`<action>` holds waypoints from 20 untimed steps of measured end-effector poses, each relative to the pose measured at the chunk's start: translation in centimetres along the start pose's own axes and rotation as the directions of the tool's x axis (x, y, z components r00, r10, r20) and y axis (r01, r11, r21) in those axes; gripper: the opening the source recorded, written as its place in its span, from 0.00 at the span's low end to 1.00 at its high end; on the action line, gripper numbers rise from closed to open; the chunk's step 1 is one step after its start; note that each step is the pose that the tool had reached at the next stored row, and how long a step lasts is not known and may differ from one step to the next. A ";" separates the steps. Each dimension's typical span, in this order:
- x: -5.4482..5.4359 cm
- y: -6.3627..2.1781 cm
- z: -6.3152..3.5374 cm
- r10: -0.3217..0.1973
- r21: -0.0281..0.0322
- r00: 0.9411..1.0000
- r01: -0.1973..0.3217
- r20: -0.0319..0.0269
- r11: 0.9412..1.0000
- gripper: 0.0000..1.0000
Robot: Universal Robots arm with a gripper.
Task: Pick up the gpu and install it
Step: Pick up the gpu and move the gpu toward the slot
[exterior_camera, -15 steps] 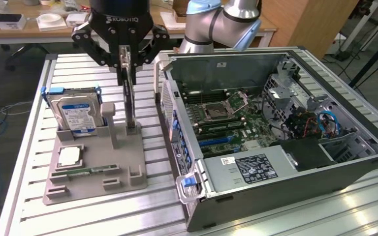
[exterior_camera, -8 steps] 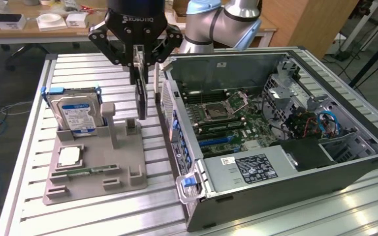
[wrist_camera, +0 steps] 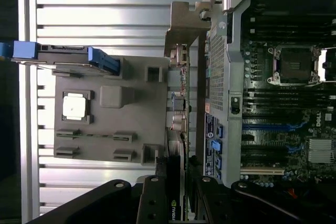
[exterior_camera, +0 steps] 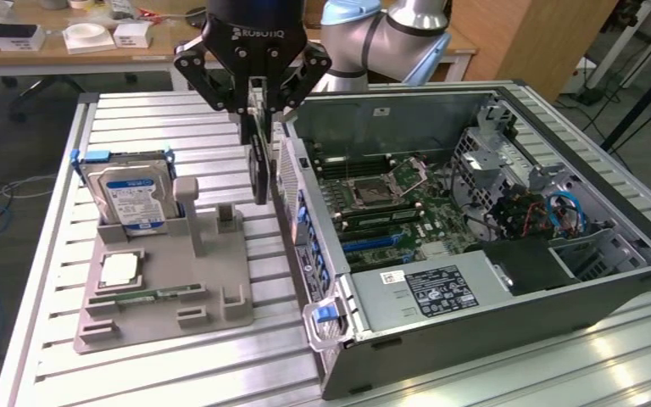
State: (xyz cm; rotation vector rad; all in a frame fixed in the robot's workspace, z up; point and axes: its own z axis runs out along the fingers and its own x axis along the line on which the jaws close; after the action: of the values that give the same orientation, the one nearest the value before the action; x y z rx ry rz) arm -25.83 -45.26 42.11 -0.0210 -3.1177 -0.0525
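My gripper (exterior_camera: 257, 114) is shut on the gpu (exterior_camera: 260, 170), which hangs edge-on below the fingers, above the gap between the grey holder tray (exterior_camera: 190, 280) and the open computer case (exterior_camera: 552, 288). In the wrist view the gpu (wrist_camera: 182, 103) runs away from the gripper (wrist_camera: 178, 190) as a thin card, with its silver end bracket (wrist_camera: 185, 24) at the far end, just outside the case's rear wall (wrist_camera: 218, 77). The motherboard (exterior_camera: 399, 212) with its blue and black slots (wrist_camera: 273, 127) lies inside the case.
The grey tray holds a hard drive (exterior_camera: 131, 197) with a blue-white label, a processor chip (exterior_camera: 119, 270) and a narrow green memory strip (exterior_camera: 145, 296). All stand on a ribbed metal table (exterior_camera: 190, 365). A desk with boxes (exterior_camera: 88, 36) is behind.
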 end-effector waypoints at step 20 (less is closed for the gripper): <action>-2.3 0.03 -0.05 0.000 0.000 1.000 0.000 0.000 1.000 0.26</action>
State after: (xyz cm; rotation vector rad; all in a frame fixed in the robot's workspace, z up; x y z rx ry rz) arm -23.57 -45.26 42.11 -0.0211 -3.1178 -0.0527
